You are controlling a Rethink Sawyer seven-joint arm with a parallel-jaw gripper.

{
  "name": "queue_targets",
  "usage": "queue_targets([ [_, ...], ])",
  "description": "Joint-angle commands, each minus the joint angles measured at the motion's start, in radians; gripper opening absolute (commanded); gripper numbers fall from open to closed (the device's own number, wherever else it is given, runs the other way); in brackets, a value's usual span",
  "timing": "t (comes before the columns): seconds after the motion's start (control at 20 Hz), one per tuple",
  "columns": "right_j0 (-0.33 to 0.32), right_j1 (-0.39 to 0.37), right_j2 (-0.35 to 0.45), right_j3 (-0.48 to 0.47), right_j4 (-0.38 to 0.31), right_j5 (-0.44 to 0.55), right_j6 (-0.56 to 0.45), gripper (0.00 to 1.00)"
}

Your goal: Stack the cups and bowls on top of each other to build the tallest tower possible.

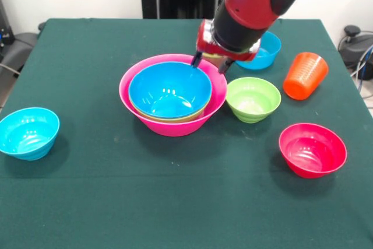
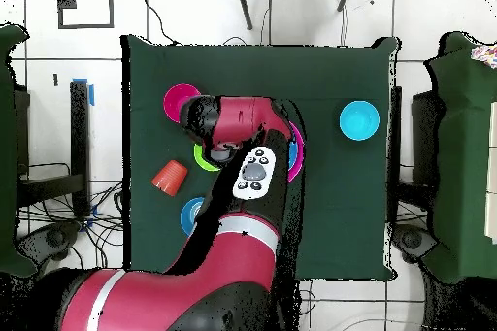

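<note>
The tower (image 1: pixel 173 94) stands near the middle of the dark green cloth-covered desk (image 1: pixel 175 202): a huge glossy pink plastic bowl (image 1: pixel 175 125) holding a large blue bowl (image 1: pixel 169 90), with only a thin yellow-green rim of a third bowl (image 1: pixel 166 118) showing between them, so three nested bowls can be counted. Four more round glossy bowls sit singly: a small lime-green one (image 1: pixel 253 98) just beside the tower, a small red one (image 1: pixel 312 149) near the front edge, a small light-blue one (image 1: pixel 28 132) well apart at the other side, and another light-blue one (image 1: pixel 265 51) mostly hidden behind the arm. One ribbed orange plastic cup (image 1: pixel 305 74) lies tilted on its side; another cup shows only in part, behind the tower. The red and black arm's gripper (image 1: pixel 208 62) hangs over the far rim of the tower, its two dark fingers apart with the partly hidden cup between them. In the overhead view the arm covers most of the tower.
</note>
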Motion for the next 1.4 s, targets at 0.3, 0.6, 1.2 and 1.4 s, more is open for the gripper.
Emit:
queue_targets([
  [0.3, 0.026, -0.028, 0.052, -0.096, -0.023, 0.228, 0.079, 1.0],
  [0.6, 0.051, -0.031, 0.014, -0.249, -0.039, 0.422, 0.082, 1.0],
  [1.2, 0.047, 0.101, 0.016, -0.604, -0.012, 0.758, 0.134, 1.0],
  [1.4, 0.037, 0.177, 0.025, -0.718, 0.002, 0.802, 0.146, 1.0],
])
